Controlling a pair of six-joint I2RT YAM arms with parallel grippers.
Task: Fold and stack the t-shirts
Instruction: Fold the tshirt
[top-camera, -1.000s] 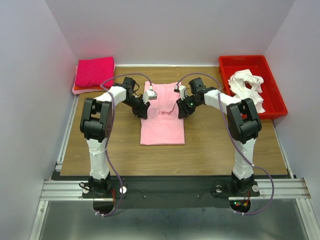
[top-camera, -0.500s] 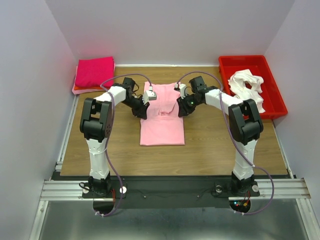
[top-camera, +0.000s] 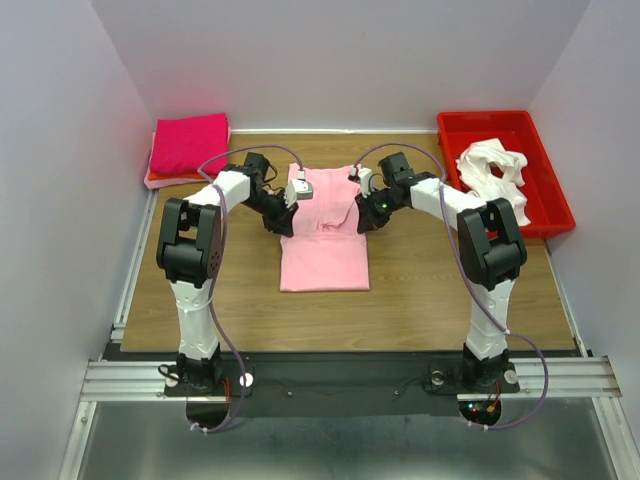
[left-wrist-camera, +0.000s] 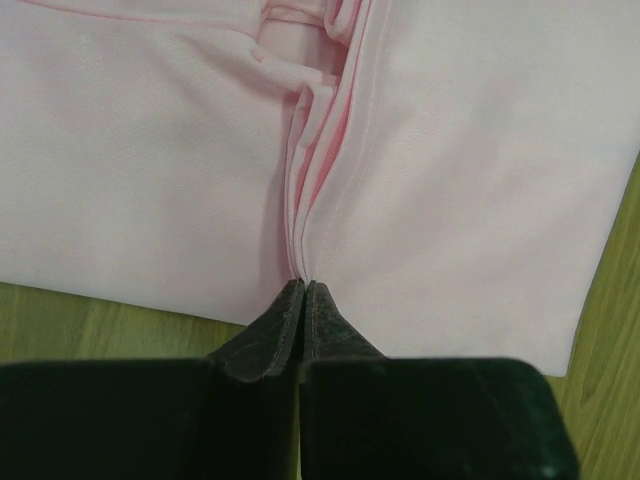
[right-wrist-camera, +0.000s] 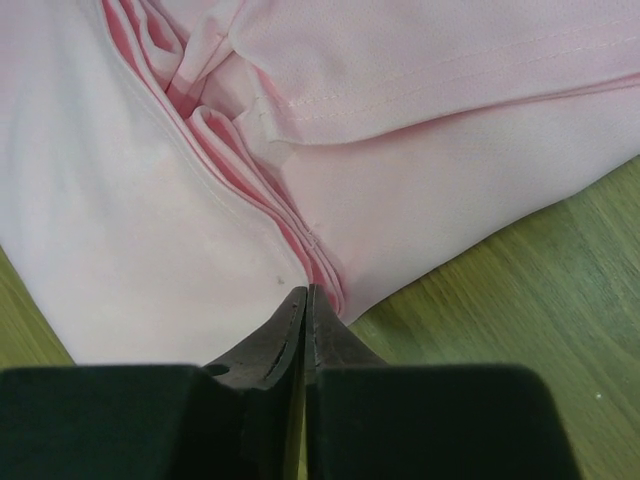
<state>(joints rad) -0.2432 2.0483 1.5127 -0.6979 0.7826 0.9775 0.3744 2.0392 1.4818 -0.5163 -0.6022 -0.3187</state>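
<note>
A light pink t-shirt (top-camera: 322, 250) lies partly folded in the middle of the wooden table. My left gripper (top-camera: 290, 222) is at its left edge and my right gripper (top-camera: 359, 222) at its right edge, both low on the cloth about halfway up. In the left wrist view the gripper (left-wrist-camera: 303, 286) is shut, pinching a raised ridge of the pink t-shirt (left-wrist-camera: 450, 180). My right gripper (right-wrist-camera: 305, 292) is shut too, with gathered pleats of the t-shirt (right-wrist-camera: 150, 230) running into its tips. A hot pink t-shirt (top-camera: 189, 142) lies folded on a salmon one (top-camera: 158, 181).
A red plastic tray (top-camera: 553, 190) at the back right holds a crumpled white t-shirt (top-camera: 492, 172). The folded stack sits in the back left corner against the wall. Bare wood (top-camera: 440, 290) lies in front of the pink t-shirt and to both sides.
Both grippers have closed on the pink t-shirt's side edges, bunching the cloth into pleats. The arms have barely shifted.
</note>
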